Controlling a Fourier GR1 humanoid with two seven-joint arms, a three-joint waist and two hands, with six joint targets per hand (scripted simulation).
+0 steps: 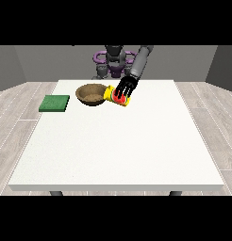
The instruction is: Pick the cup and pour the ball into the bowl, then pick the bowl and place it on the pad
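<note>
A black hand (pixel 125 87) at the view's right wraps its fingers over a yellow cup (pixel 118 96) with a red inside, holding it tipped on its side above the far half of the white table (pixel 118 146). The cup's long axis lies roughly level, running from the bowl side toward the view's right and slightly nearer the camera; its red end faces the camera, and its other end touches or overlaps the rim of the brown bowl (pixel 91 93) just beside the hand, toward the view's left. Farther out on that side, well apart from the hand, a green pad (pixel 54 103) lies flat at the table's edge. No lettering or label can be read on any item. The ball cannot be made out. The fingers cover much of the cup, and the robot's other hand is out of sight
</note>
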